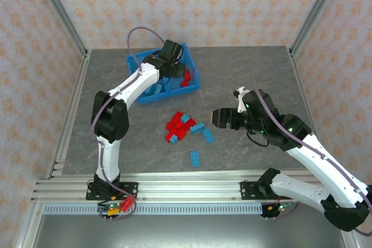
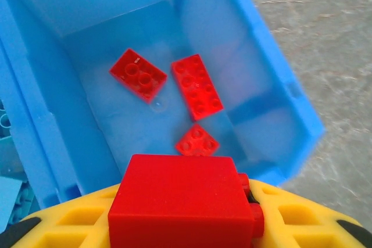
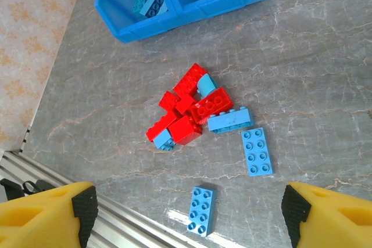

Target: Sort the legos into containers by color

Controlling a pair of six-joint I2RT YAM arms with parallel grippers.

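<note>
**First:** Left wrist view: we saw the red brick (image 2: 180,201) pinched in the left gripper (image 2: 186,225), over the bin (image 2: 279,68), above the compartment (image 2: 104,45) where three red bricks (image 2: 196,85) lay.

**Second:** We judged it the dropping step. Next, those jaws had to part.

**First:** Its studs faced the view's right. We couldn't settle its long axis.

**Second:** Our right gripper (image 1: 220,118) hung spread wide near the pile (image 1: 179,126) on the table (image 1: 250,74).

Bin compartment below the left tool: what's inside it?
Three red legos lie on its floor. The red brick held in front of the camera covers the near edge, so anything there cannot be seen.
</note>
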